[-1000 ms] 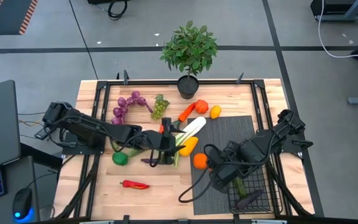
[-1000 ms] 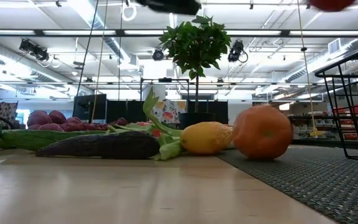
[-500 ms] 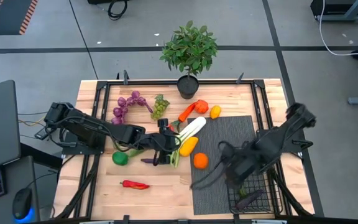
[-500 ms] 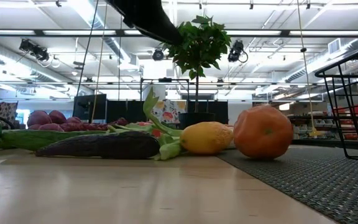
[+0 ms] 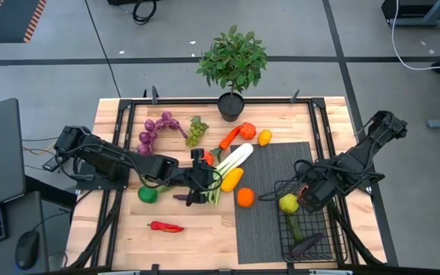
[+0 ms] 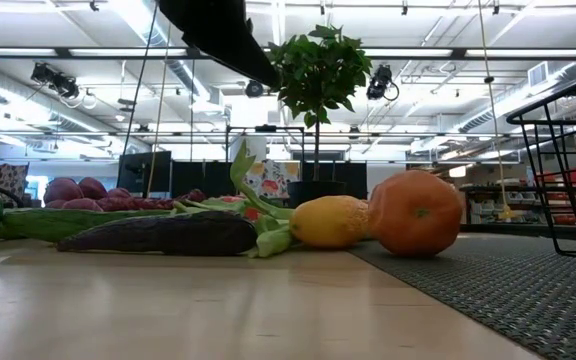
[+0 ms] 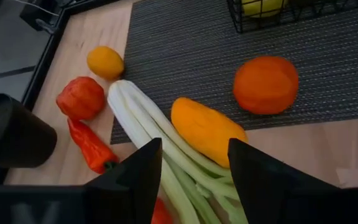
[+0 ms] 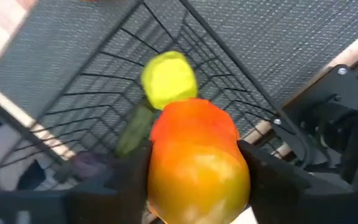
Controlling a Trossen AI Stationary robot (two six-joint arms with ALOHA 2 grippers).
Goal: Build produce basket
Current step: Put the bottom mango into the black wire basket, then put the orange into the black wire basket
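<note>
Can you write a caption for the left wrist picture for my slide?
Left gripper open above the white-green leek, beside a yellow-orange pepper and an orange.

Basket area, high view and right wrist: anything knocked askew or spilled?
Nothing stands out. The basket sits upright on the mat with a yellow-green fruit inside. The right pincer holds an orange-red fruit above it. The left pincer hangs over the leek.
</note>
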